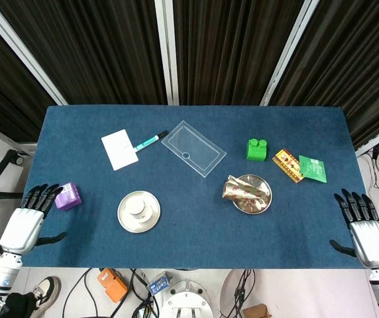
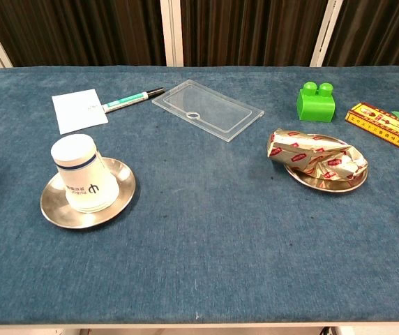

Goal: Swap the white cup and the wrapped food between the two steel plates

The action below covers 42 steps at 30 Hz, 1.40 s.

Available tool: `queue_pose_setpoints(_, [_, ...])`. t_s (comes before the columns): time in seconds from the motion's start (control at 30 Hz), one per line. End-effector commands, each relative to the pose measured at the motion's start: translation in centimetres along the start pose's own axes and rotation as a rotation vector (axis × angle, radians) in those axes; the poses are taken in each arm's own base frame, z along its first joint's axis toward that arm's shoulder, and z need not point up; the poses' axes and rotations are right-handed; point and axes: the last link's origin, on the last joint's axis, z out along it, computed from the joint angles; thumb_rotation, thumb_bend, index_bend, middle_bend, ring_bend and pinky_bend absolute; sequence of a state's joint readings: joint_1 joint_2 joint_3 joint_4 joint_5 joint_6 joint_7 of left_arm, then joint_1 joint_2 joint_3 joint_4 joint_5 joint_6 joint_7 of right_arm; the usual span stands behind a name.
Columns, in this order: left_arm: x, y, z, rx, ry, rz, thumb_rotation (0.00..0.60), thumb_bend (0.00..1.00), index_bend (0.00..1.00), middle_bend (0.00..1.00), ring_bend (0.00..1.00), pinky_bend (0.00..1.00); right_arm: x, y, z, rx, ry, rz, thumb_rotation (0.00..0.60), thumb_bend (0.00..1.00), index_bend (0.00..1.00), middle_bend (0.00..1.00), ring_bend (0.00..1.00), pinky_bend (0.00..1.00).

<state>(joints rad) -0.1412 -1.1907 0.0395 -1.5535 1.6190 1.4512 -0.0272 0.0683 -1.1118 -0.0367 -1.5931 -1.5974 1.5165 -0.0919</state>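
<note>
left hand point(image 1: 32, 215): we see it empty, fingers spread, at the table's left edge, just beside a purple block point(image 1: 67, 197). Head view only.
white cup point(image 2: 84, 173): upside down, upright on the left steel plate point(image 2: 57, 206), centred. Lies to the inner side of our left hand, slightly nearer the table's front edge; nothing between them but the purple block.
key relation: cup sits on the left hand's side, wrapped food on the right hand's; we judge each hand takes its near item, and they cross mid-table.
wrapped food point(image 2: 316, 155): lies on the right steel plate point(image 2: 325, 185), long axis roughly left-right, its left end overhanging the rim.
right hand point(image 1: 362, 222): empty, fingers apart, at the table's right edge, well apart from the food, which lies inward of it and slightly farther back.
status: swap not started, we reckon.
clutter: card, marker, clear lid, green brick, packets behind the plates.
</note>
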Motion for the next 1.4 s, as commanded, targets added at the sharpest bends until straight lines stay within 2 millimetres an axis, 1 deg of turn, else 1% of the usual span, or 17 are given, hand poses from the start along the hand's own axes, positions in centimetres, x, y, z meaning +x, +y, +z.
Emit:
queue_pose_setpoints(0.03, [-0.2, 0.4, 0.2, -0.019, -0.012, -0.011, 0.600, 0.03, 0.06, 0.05, 0.00, 0.06, 0.0, -0.1, 0.0, 0.002, -0.006, 0.002, 0.600, 0.18, 0.00, 0.00, 0.00, 0.00])
queue_pose_setpoints(0.1, [-0.5, 1.2, 0.5, -0.051, -0.019, -0.052, 0.600, 0.03, 0.06, 0.05, 0.00, 0.06, 0.0, -0.1, 0.0, 0.000, -0.006, -0.001, 0.600, 0.18, 0.00, 0.00, 0.00, 0.00])
queue_pose_setpoints(0.13, [-0.8, 1.9, 1.0, -0.082, -0.018, -0.094, 0.600, 0.03, 0.06, 0.05, 0.00, 0.07, 0.0, -0.1, 0.0, 0.000, -0.006, 0.001, 0.600, 0.18, 0.00, 0.00, 0.00, 0.00])
queue_pose_setpoints(0.2, [-1.2, 3.4, 2.1, -0.127, -0.017, -0.169, 0.600, 0.03, 0.06, 0.06, 0.02, 0.14, 0.0, -0.2, -0.1, 0.002, -0.008, 0.000, 0.600, 0.18, 0.00, 0.00, 0.00, 0.00])
queue_pose_setpoints(0.27, [-1.9, 5.7, 3.6, -0.157, -0.036, -0.271, 0.600, 0.04, 0.06, 0.07, 0.07, 0.21, 0.0, -0.2, -0.1, 0.002, -0.008, -0.003, 0.600, 0.18, 0.00, 0.00, 0.00, 0.00])
queue_pose_setpoints(0.33, [-2.3, 8.0, 5.3, -0.187, -0.067, -0.313, 0.600, 0.06, 0.06, 0.09, 0.09, 0.22, 0.0, -0.2, 0.0, 0.001, -0.007, -0.006, 0.600, 0.18, 0.00, 0.00, 0.00, 0.00])
queue_pose_setpoints(0.47, [-3.2, 11.6, 8.4, -0.213, -0.107, -0.257, 0.600, 0.08, 0.06, 0.09, 0.10, 0.22, -0.1, -0.3, 0.0, 0.010, -0.019, -0.002, 0.600, 0.18, 0.00, 0.00, 0.00, 0.00])
queue_pose_setpoints(0.53, [-3.7, 13.3, 9.3, -0.219, -0.111, -0.229, 0.600, 0.08, 0.06, 0.09, 0.10, 0.22, -0.1, -0.3, 0.0, 0.013, -0.026, 0.003, 0.600, 0.18, 0.00, 0.00, 0.00, 0.00])
queue_pose_setpoints(0.63, [-4.5, 15.0, 10.0, -0.222, -0.127, -0.197, 0.600, 0.07, 0.06, 0.09, 0.10, 0.23, 0.0, 0.0, 0.2, 0.008, -0.034, 0.008, 0.600, 0.18, 0.00, 0.00, 0.00, 0.00])
queue_pose_setpoints(0.73, [-5.4, 15.9, 10.1, -0.213, -0.149, -0.167, 0.600, 0.07, 0.07, 0.09, 0.10, 0.23, 0.0, 0.1, 0.2, 0.011, -0.045, 0.014, 0.600, 0.18, 0.00, 0.00, 0.00, 0.00])
queue_pose_setpoints(0.87, [-6.6, 16.9, 10.1, -0.211, -0.178, -0.135, 0.600, 0.07, 0.11, 0.10, 0.10, 0.23, 0.2, 0.1, 0.0, 0.025, -0.048, 0.019, 0.600, 0.18, 0.00, 0.00, 0.00, 0.00])
queue_pose_setpoints(0.93, [-6.9, 17.4, 10.3, -0.202, -0.178, -0.123, 0.600, 0.08, 0.16, 0.15, 0.14, 0.26, 0.2, 0.1, -0.2, 0.029, -0.047, 0.020, 0.600, 0.18, 0.00, 0.00, 0.00, 0.00])
queue_pose_setpoints(1.03, [-7.3, 17.9, 10.5, -0.188, -0.174, -0.112, 0.600, 0.11, 0.24, 0.26, 0.24, 0.32, 0.3, 0.1, -0.3, 0.027, -0.045, 0.022, 0.600, 0.18, 0.00, 0.00, 0.00, 0.00])
queue_pose_setpoints(1.13, [-7.5, 18.1, 10.8, -0.170, -0.160, -0.090, 0.600, 0.18, 0.30, 0.35, 0.32, 0.34, 0.3, 0.1, -0.3, 0.027, -0.044, 0.026, 0.600, 0.18, 0.00, 0.00, 0.00, 0.00])
queue_pose_setpoints(1.2, [-7.6, 18.1, 10.9, -0.153, -0.148, -0.078, 0.600, 0.27, 0.33, 0.39, 0.35, 0.40, 0.4, 0.2, -0.3, 0.027, -0.042, 0.026, 0.600, 0.18, 0.00, 0.00, 0.00, 0.00])
queue_pose_setpoints(1.3, [-7.3, 18.0, 11.2, -0.135, -0.125, -0.078, 0.600, 0.39, 0.36, 0.43, 0.40, 0.45, 0.4, 0.3, -0.3, 0.024, -0.043, 0.028, 0.600, 0.18, 0.00, 0.00, 0.00, 0.00])
queue_pose_setpoints(1.4, [-6.6, 18.0, 11.5, -0.124, -0.088, -0.088, 0.600, 0.45, 0.37, 0.45, 0.42, 0.49, 0.4, 0.3, -0.2, 0.022, -0.046, 0.030, 0.600, 0.18, 0.00, 0.00, 0.00, 0.00])
